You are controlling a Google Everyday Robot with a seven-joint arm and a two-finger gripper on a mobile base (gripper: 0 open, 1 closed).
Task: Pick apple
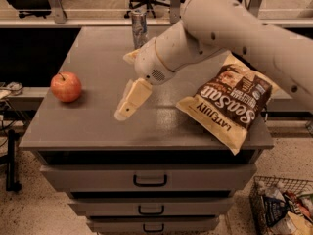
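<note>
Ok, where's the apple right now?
In the camera view, the apple sits near the picture-left edge of the cabinet top; the hand hovers to its right, between it and the chip bag.

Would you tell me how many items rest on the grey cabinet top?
3: a round red-orange apple at left, a silver metal can at the back, a brown-and-cream chip bag at right. The arm may hide more. The end effector hovers between apple and bag.
</note>
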